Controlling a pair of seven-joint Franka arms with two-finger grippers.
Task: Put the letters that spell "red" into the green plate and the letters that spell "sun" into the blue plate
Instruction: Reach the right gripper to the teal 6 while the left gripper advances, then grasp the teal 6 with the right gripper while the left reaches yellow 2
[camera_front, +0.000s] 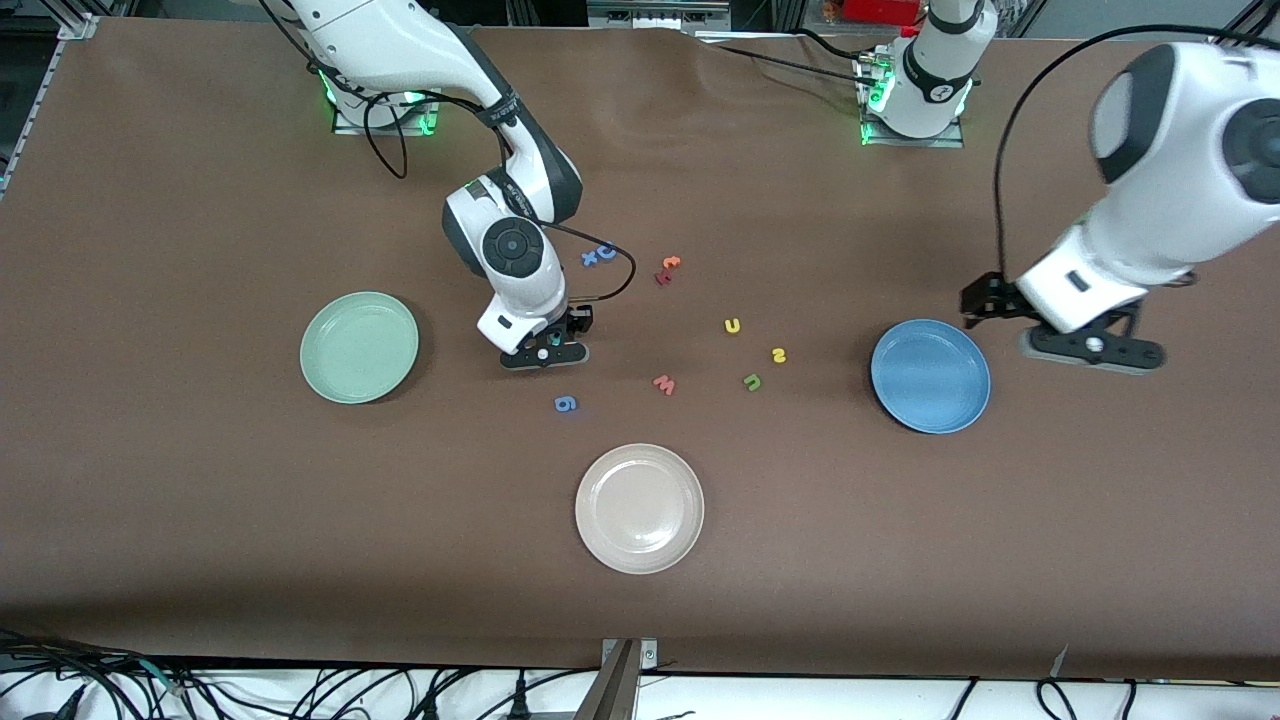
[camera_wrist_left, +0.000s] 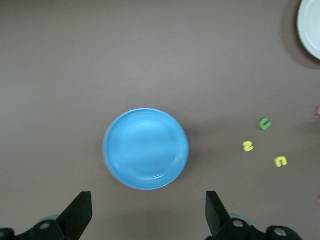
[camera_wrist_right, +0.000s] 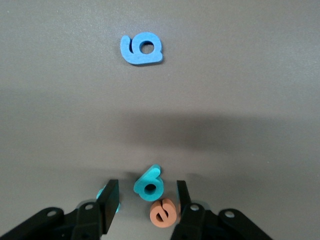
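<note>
the teal d (camera_wrist_right: 149, 184) stands between the jaws of the right gripper (camera_wrist_right: 142, 205), the fingers (camera_wrist_right: 108, 202) partly closed in on either side of it, though whether they actually touch it cannot be told. the orange e (camera_wrist_right: 164, 213) lies just beside the d, against one finger, and a bit of teal, maybe the r (camera_wrist_right: 102, 194), shows at the other. this gripper (camera_front: 547, 350) is low at the worktop (camera_front: 200, 500), between the green plate (camera_front: 359, 347) and the loose letters, with the blue 6 (camera_front: 566, 404) nearer the camera.

the yellow u (camera_front: 732, 325), yellow s (camera_front: 779, 355) and green u (camera_front: 752, 381) lie on the worktop in a small group beside the blue plate (camera_front: 930, 376), toward the right arm's end of it.

the left gripper (camera_wrist_left: 147, 212) moves through the air with jaws wide, over the worktop beside the blue plate, toward the left arm's end.

a pink w (camera_front: 664, 385), a beige plate (camera_front: 639, 508) nearest the camera, and blue (camera_front: 598, 256) and red (camera_front: 667, 270) letters farther off fill the middle.
</note>
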